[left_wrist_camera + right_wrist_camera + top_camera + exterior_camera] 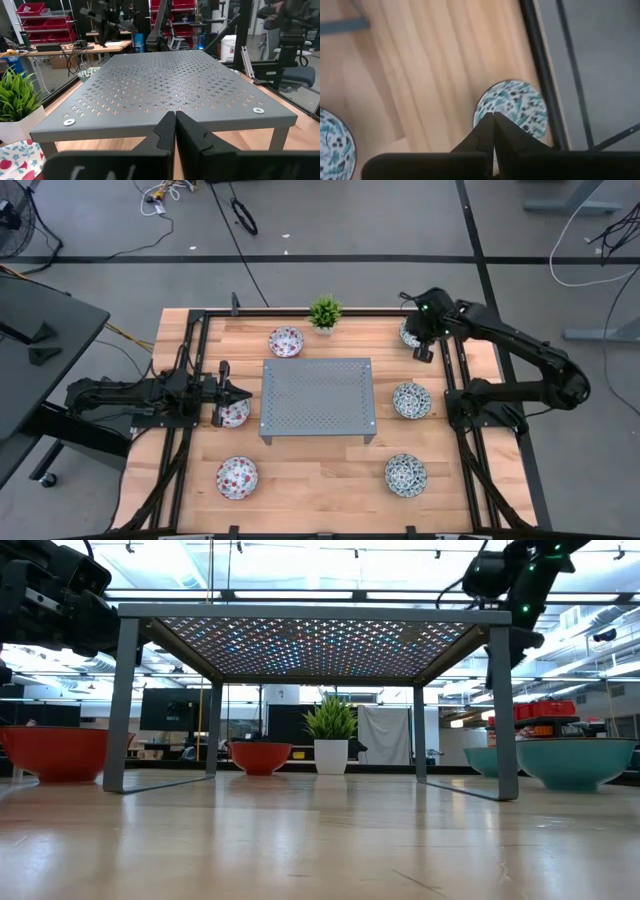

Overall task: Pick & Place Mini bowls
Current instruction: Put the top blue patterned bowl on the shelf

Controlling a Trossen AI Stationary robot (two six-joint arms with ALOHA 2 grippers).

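Left gripper fingers pressed together, empty, over a red-spotted mini bowl beside the perforated grey rack. Right gripper closed, empty, above a blue-green mini bowl at the table's far right corner. Four other bowls ring the rack.

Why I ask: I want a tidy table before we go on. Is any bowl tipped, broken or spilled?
Nothing stands out. All six bowls sit upright on the table: the red-spotted ones left of the grey rack, the blue-green ones on the right, the last partly under the right claw. The plant stands straight.
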